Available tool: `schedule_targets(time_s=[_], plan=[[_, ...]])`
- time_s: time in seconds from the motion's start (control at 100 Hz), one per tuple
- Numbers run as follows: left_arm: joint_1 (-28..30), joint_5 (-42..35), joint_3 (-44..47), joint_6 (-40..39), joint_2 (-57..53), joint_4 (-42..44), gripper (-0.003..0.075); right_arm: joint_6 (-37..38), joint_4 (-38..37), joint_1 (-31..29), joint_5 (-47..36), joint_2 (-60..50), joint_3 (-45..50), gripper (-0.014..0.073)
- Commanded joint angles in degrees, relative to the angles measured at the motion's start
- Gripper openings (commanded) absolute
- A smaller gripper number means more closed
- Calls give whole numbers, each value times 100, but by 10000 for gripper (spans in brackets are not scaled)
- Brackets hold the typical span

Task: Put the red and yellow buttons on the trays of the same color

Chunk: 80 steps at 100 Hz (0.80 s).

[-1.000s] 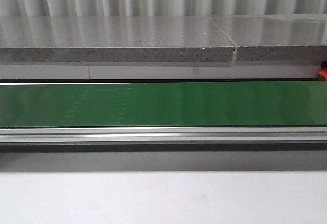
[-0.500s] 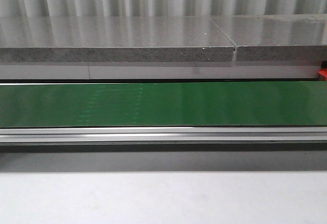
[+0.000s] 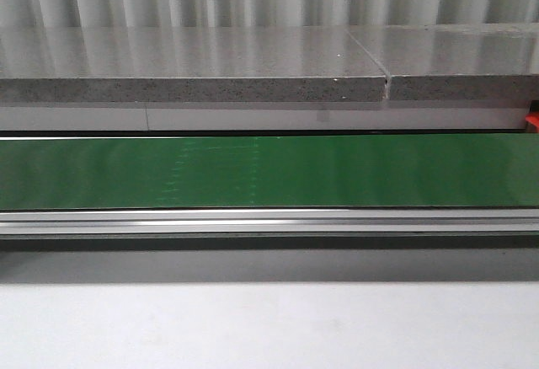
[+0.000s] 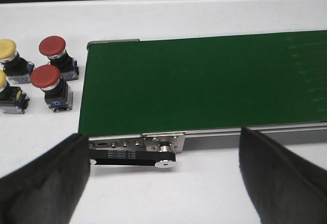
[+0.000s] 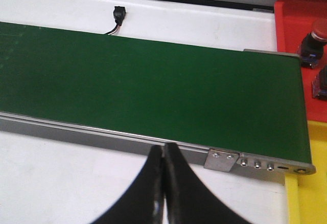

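Note:
In the left wrist view, two red buttons [image 4: 52, 46] [image 4: 46, 76] stand upright on the white table just off the end of the green conveyor belt [image 4: 204, 81]. Beside them are two yellow buttons [image 4: 7, 47] [image 4: 2, 82], partly cut off by the frame edge. My left gripper [image 4: 163, 180] is open and empty, over the table before the belt's end. My right gripper [image 5: 163, 152] is shut on nothing, near the belt's other end. There a red tray [image 5: 294, 19] holds two red buttons [image 5: 312, 39] [image 5: 322, 83], and a yellow tray [image 5: 306, 203] shows at the corner.
The front view shows the green belt [image 3: 269, 171] with its aluminium rail [image 3: 269, 220], a grey stone ledge [image 3: 194, 70] behind it and a red sliver [image 3: 531, 121] at the right edge; no gripper appears there. A black plug and cable [image 5: 117, 17] lie behind the belt.
The faint pale marks on the belt's surface have shifted rightward in the front view. Nothing else there has changed.

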Motion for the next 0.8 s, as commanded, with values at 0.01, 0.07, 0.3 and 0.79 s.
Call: schedule_targets(time_s=[0.01,0.07,0.3,0.79], plan=[[-36,-285,-328,-470,302,249,646,15,17,-9,-311,3,-140,-69],[-36,-250,-461,-808,525,580,654,15,17,-9,-311,3,-140,-69],[113,-191,-1160,-2116,1527,1520,654,15,17,-9,-311,3,-140,-69],[2022,82,-2687,-1894,4199,525,650,15,17,-9,-311,3,-140,-69]])
